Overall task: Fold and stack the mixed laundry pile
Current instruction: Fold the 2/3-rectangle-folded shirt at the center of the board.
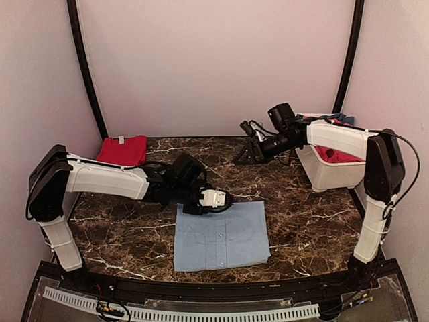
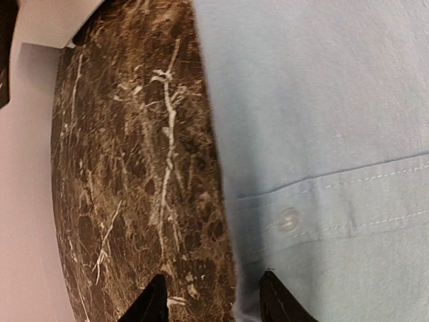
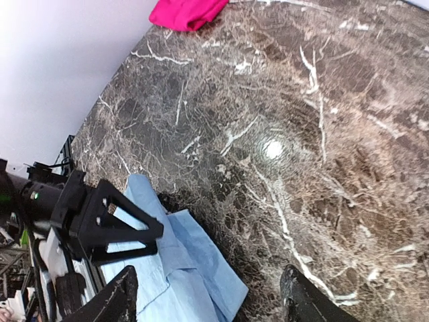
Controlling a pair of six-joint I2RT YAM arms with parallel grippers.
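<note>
A light-blue shirt [image 1: 221, 236] lies folded flat at the table's front centre. My left gripper [image 1: 225, 199] is open and low at the shirt's far edge. In the left wrist view it [image 2: 214, 303] straddles that edge, one finger over the shirt [image 2: 322, 134] near a button and the other over bare marble. My right gripper [image 1: 249, 155] is open and empty, raised above the table at the back. In its wrist view it [image 3: 211, 302] looks down on a corner of the shirt [image 3: 184, 268]. A folded red garment [image 1: 123, 149] lies at the back left and also shows in the right wrist view [image 3: 188, 12].
A white tub [image 1: 328, 173] stands at the right and holds a red piece [image 1: 338, 156]; a darker blue piece [image 1: 344, 119] lies at its far rim. The dark marble table [image 1: 120, 235] is walled by pale panels. The left arm's gripper [image 3: 107, 225] shows in the right wrist view.
</note>
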